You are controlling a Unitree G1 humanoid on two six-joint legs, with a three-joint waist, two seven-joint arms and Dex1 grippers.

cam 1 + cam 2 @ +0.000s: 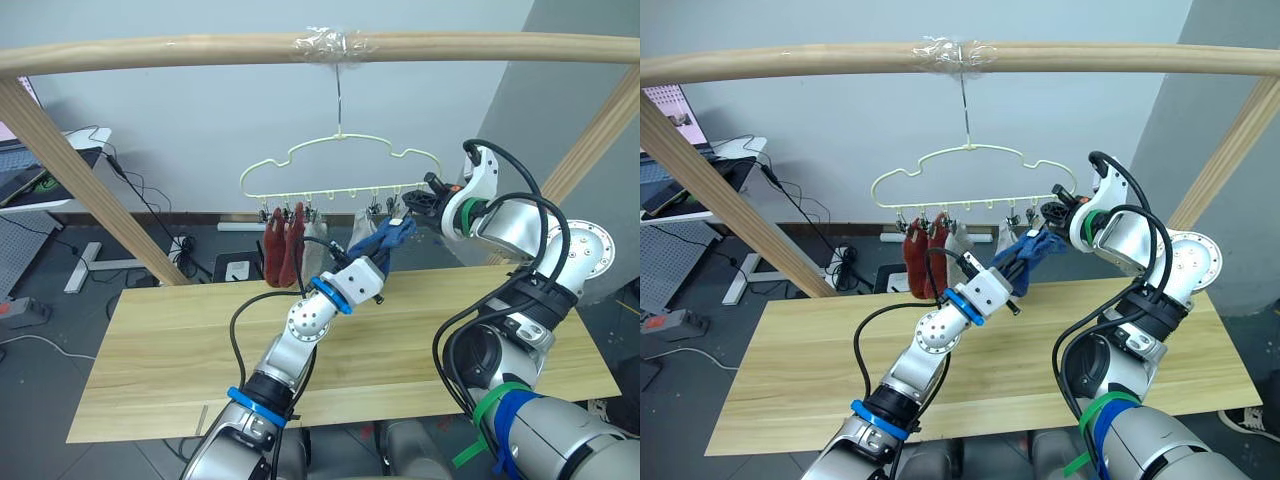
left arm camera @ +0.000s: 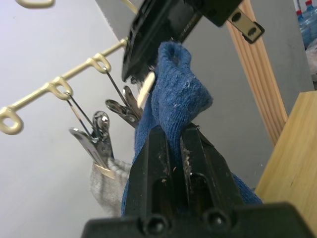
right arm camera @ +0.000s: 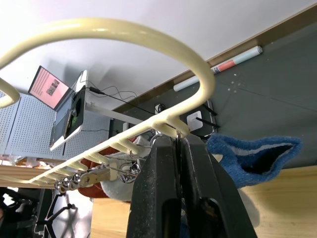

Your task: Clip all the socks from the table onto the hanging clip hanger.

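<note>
Blue sock offered up to the end clip of the pale yellow-green wire clip hanger (image 1: pixel 340 165).
Risk: sock slips out if the clip bites only its edge. Left pincer (image 1: pixel 385 249) clenched on the blue knit ankle sock (image 1: pixel 383 236), above the light wooden bench (image 1: pixel 180 350); right pincer (image 3: pixel 179 148) squeezed on the hanger's end grey metal clip (image 2: pixel 132 101).

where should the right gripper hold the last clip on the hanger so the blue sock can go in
Judging by its pose, grip the clip by its upper handle ends, just below the wire loop on the clip hanger, coming from the hanger's right end, where the right gripper already sits. Squeezing there should spread the lower tips, which hang facing the blue sock raised by the left gripper.
</note>
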